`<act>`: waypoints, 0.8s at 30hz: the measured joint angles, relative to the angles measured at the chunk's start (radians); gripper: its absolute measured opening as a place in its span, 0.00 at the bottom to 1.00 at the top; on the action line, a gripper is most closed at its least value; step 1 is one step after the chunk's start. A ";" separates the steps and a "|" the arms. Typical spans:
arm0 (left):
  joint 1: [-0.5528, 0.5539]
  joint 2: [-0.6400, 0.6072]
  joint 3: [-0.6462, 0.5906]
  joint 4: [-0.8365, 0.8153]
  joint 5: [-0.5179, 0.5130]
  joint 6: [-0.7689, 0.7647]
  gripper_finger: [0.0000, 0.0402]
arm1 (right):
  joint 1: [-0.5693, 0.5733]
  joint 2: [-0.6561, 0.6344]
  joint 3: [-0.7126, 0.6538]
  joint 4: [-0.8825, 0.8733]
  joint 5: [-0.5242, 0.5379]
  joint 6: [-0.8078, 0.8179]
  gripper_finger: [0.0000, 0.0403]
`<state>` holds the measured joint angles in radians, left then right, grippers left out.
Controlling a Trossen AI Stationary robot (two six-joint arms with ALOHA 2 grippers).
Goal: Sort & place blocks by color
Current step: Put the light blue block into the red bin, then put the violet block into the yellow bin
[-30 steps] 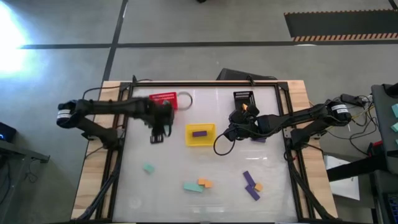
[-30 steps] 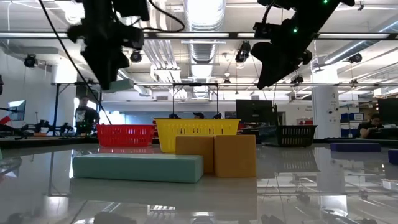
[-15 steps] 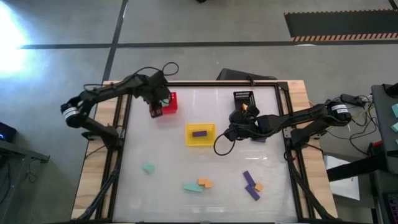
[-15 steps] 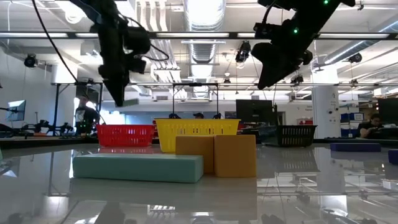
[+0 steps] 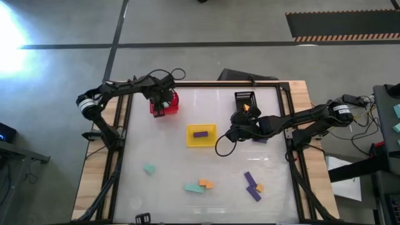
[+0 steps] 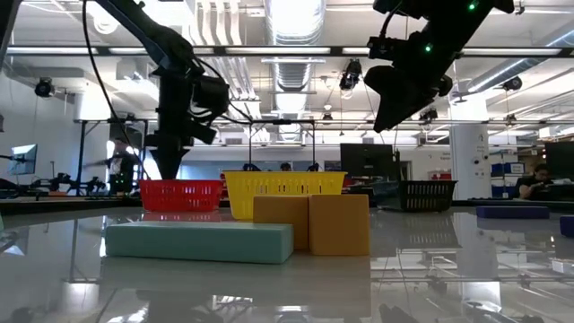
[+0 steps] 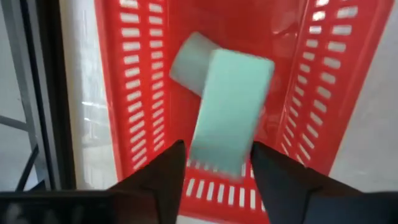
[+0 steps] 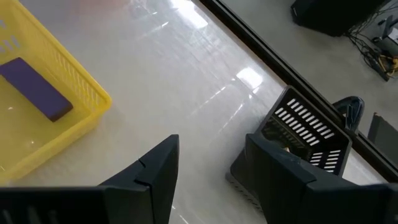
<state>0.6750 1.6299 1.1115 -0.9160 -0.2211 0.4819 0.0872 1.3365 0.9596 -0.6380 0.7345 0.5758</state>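
Observation:
My left gripper (image 5: 164, 107) reaches down into the red basket (image 5: 170, 97) at the table's far left and is opening to let go of a teal block (image 7: 229, 112). Another teal block (image 7: 188, 61) lies on the basket floor beneath it. In the low view the left gripper (image 6: 170, 166) dips to the red basket's rim (image 6: 181, 185). My right gripper (image 5: 232, 132) hovers open between the yellow basket (image 5: 212, 142) and the black basket (image 5: 245, 97), touching nothing. Loose on the near half of the table are a teal block (image 5: 149, 169), a teal bar (image 5: 192, 188), orange blocks (image 5: 205, 184) and purple bars (image 5: 252, 183). My left gripper releases the teal block's near end (image 7: 217, 163) from between its two fingertips, coming from above and pointing down into the red basket. The block is slightly skewed between the opening fingers, and its far end (image 7: 242, 68) overlaps the other teal block inside the basket.
The yellow basket holds a purple block (image 5: 200, 134); the black basket holds an orange block (image 5: 246, 107). A purple block (image 5: 259, 139) lies under my right arm. A black frame rail (image 5: 125, 125) runs along the table's sides. In the low view the teal bar (image 6: 197, 242) and orange blocks (image 6: 311, 224) stand near.
My left gripper carried the teal block from the table's left middle toward the far edge, over the red basket, then went down into it. The right arm has kept still.

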 joint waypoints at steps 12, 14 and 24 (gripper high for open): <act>-0.045 -0.124 0.000 -0.017 0.003 -0.110 0.49 | 0.000 0.000 0.000 0.000 -0.037 0.002 0.43; -0.086 -0.182 -0.006 -0.004 0.019 -0.181 0.49 | 0.001 0.000 0.000 0.002 -0.067 0.009 0.43; -0.466 -0.481 -0.189 0.379 0.045 -0.474 0.50 | 0.091 0.000 0.000 0.090 -0.335 -0.001 0.43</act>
<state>0.2091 1.1494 0.9229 -0.5372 -0.1761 0.0079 0.1782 1.3365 0.9592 -0.5484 0.3994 0.5753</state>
